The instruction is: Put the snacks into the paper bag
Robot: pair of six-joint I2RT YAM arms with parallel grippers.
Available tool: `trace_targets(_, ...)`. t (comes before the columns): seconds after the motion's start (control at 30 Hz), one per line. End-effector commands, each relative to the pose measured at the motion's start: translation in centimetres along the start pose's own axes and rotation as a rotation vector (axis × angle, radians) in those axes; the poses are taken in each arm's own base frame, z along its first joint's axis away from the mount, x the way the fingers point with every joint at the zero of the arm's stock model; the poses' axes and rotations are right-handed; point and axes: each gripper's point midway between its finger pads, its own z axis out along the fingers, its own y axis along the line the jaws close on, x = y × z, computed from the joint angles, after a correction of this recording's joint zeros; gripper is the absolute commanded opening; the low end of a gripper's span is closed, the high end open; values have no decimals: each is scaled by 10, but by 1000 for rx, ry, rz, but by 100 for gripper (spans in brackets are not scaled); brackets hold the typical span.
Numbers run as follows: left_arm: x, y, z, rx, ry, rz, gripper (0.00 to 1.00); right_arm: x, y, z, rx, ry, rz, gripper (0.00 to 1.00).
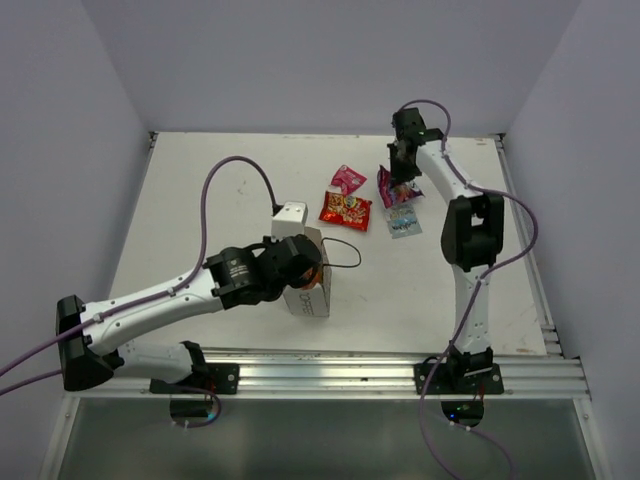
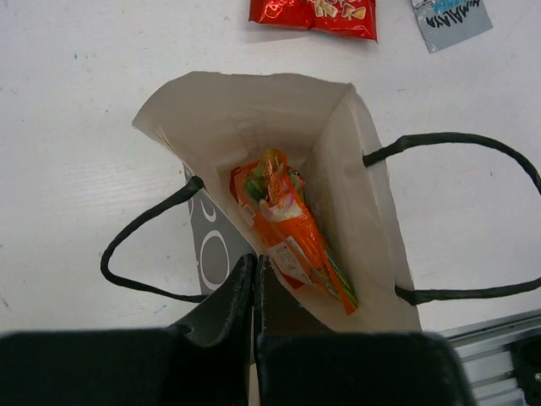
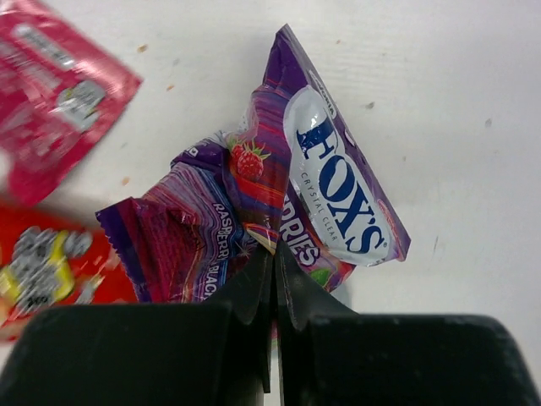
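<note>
The white paper bag (image 1: 312,292) stands open near the table's middle. My left gripper (image 1: 298,265) is shut on its near rim, shown in the left wrist view (image 2: 255,264); the bag (image 2: 245,110) holds an orange packet (image 2: 292,228). My right gripper (image 1: 400,182) is shut on the pink multicolour packet (image 1: 392,188), pinching its near edge in the right wrist view (image 3: 275,258), where the packet (image 3: 279,190) is crumpled. I cannot tell whether it is off the table. The red packet (image 1: 345,210), small magenta packet (image 1: 348,179) and pale blue packet (image 1: 404,222) lie on the table.
The bag's black handles (image 2: 144,245) loop outward on both sides. The red packet (image 3: 38,271) and magenta packet (image 3: 59,93) lie just left of the right gripper. White walls enclose the table; a metal rail (image 1: 330,375) runs along the near edge.
</note>
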Motion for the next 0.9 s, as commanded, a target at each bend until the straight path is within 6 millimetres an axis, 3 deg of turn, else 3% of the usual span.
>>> trace_targets(0.0,6,11,-3,-17,-2,-37,0,-46,28,-129,-223,-173,53,0)
trace_targets(0.17,-4,21,-16,-12,-36,-66,0,-39,81,-240,-445,-254,-23,0)
trace_targets(0.27,-6,25,-20,-9,-50,-74,0,-21,113,-282,-573,-241,-52,0)
trace_targets(0.4,-1,24,-20,19,-48,-70,0,4,138,-337,-744,-215,-43,0)
trace_targets(0.6,6,17,-14,54,-38,-56,0,50,175,-387,-1008,-92,16,0)
trace_targets(0.63,6,17,-14,57,-37,-56,0,67,182,-396,-1056,-48,6,0)
trace_targets(0.73,8,17,-13,55,-35,-54,0,93,194,-413,-1144,35,54,0)
trace_targets(0.87,6,20,-15,56,-42,-55,0,107,204,-438,-1238,53,66,0)
